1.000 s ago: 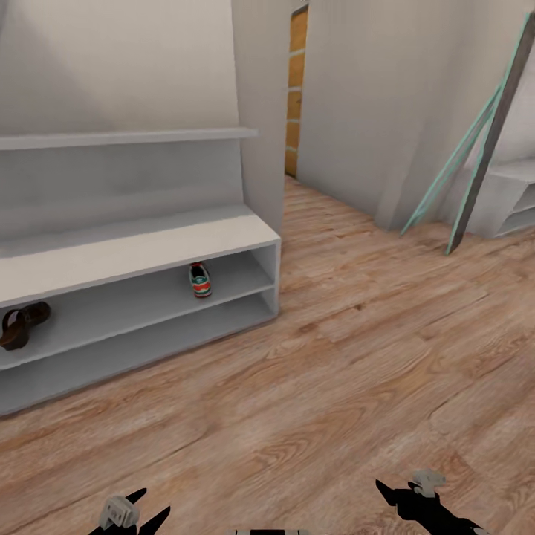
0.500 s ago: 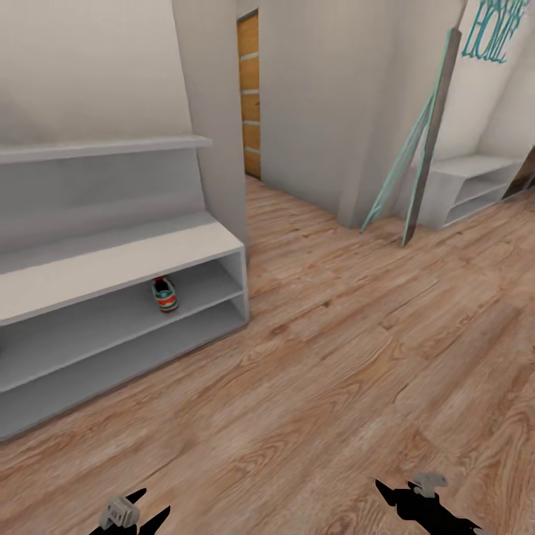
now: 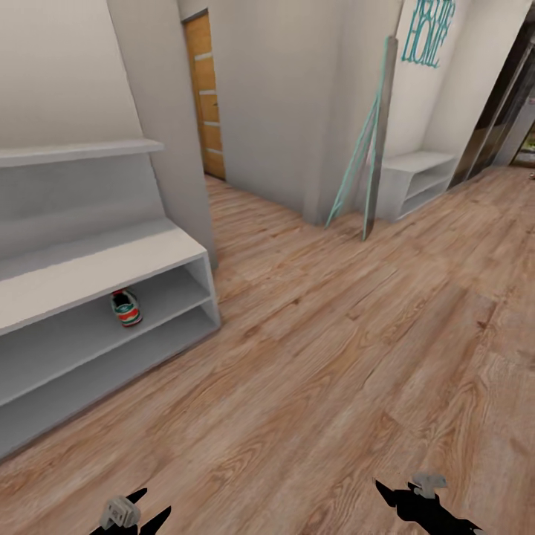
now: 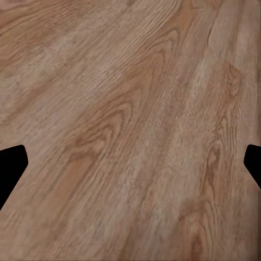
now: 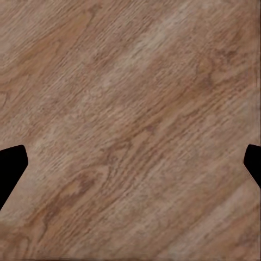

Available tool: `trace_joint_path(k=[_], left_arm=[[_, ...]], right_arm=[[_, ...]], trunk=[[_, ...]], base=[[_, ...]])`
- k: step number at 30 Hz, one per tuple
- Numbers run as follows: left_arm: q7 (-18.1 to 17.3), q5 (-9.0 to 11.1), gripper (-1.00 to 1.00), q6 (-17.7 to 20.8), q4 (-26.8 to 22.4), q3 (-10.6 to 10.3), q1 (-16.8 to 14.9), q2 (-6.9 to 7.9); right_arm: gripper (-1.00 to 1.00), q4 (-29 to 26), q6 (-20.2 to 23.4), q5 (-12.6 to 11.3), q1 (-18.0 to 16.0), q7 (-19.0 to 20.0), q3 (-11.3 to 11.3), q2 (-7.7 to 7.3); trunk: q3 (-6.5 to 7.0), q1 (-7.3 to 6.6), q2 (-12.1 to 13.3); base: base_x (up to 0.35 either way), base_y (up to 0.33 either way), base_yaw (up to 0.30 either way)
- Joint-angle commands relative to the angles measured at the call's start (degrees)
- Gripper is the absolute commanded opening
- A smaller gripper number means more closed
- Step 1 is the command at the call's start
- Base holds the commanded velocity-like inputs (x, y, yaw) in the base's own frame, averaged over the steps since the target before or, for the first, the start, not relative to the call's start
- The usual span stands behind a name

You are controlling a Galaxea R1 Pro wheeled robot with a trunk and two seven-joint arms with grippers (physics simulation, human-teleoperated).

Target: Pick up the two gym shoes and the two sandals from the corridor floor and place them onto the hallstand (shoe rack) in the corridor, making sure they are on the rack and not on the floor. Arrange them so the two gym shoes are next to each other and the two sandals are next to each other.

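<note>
One gym shoe (image 3: 126, 307), white with green and red-orange marks, stands on the upper open shelf of the pale hallstand (image 3: 89, 271) at the left of the head view. The other gym shoe and the sandals are out of view. Both grippers hang low over the wood-grain corridor floor (image 3: 334, 349): my left gripper (image 3: 152, 505) and my right gripper (image 3: 397, 496) at the picture's lower edge. In the wrist views the left fingers (image 4: 11, 166) and the right fingers (image 5: 11, 166) stand wide apart, open, with bare planks between them.
Past the hallstand's end a corridor leads to a wooden door (image 3: 202, 96). A tall teal-edged board (image 3: 369, 148) leans on the wall corner, beside a second low white shelf unit (image 3: 416, 178). Teal HOME lettering (image 3: 423, 30) hangs above it. A doorway (image 3: 513, 111) opens at far right.
The whole view has swung to the right: the hallstand and gym shoe slid left in the picture, and the sandal on the shelf left the frame. Both grippers keep their pose.
</note>
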Motion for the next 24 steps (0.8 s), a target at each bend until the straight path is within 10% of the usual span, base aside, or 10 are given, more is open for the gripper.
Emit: trace_joint_path(k=[1, 24], left_arm=[[-0.26, -0.61, 1.0, -0.29, -0.05, 0.42, -0.04, -0.06], [8.35, -0.46, 1.0, -0.62, 0.03, 0.45, -0.04, -0.44]], right_arm=[[1.0, 0.12, 0.0, -0.48, -0.06, 0.37, -0.07, -0.01], [1.0, 0.36, -1.21, -0.48, -0.06, 0.29, -0.07, -0.01]], trunk=[[-0.04, -0.01, -0.02], [-0.04, -0.01, -0.02]], base=[[0.0, 0.0, -0.3], [0.0, 0.0, -0.3]])
